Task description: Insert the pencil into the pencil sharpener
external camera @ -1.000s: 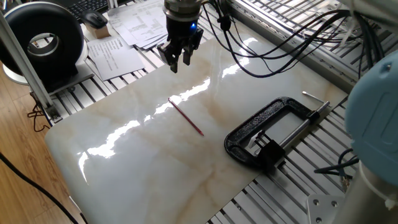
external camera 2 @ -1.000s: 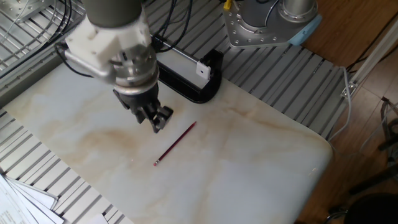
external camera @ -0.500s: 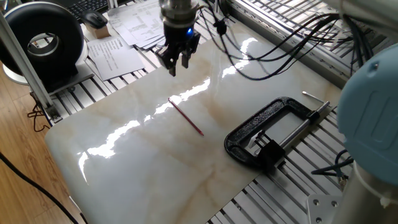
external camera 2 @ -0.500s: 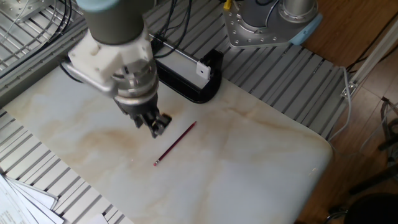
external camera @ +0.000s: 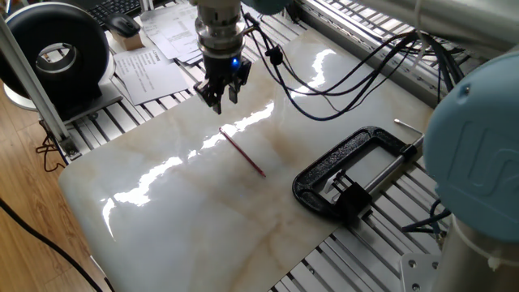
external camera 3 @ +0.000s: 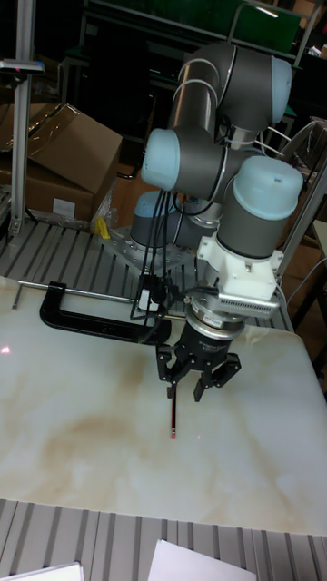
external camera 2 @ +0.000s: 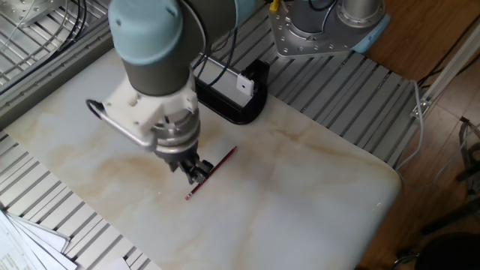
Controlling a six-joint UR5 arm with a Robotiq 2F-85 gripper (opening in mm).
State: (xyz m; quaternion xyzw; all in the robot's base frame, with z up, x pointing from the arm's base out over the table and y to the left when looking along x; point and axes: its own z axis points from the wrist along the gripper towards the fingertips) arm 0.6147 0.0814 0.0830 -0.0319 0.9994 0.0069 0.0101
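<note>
The red pencil (external camera: 243, 152) lies flat on the marble slab (external camera: 178, 211), and also shows in the other fixed view (external camera 2: 223, 158) and the tall view (external camera 3: 172, 419). My gripper (external camera: 220, 97) hangs open about a hand's width above the slab by the pencil's far end, with nothing between its fingers. In the other fixed view the gripper (external camera 2: 196, 173) overlaps the pencil's middle. In the tall view the gripper (external camera 3: 198, 385) has spread fingers over the pencil's upper end. The pencil sharpener (external camera: 350, 197), a small black block, sits inside the black C-clamp (external camera: 336, 162) at the slab's right edge.
The C-clamp's silver bar (external camera: 397, 162) juts over the slatted table. Papers (external camera: 154, 65), a keyboard and a black round device (external camera: 57, 53) lie beyond the slab's far left corner. Black cables (external camera: 340, 73) hang from the arm. Cardboard boxes (external camera 3: 54, 154) stand behind the table.
The gripper has moved down and sideways toward the pencil's far end, still open. The pencil and the clamp have not moved.
</note>
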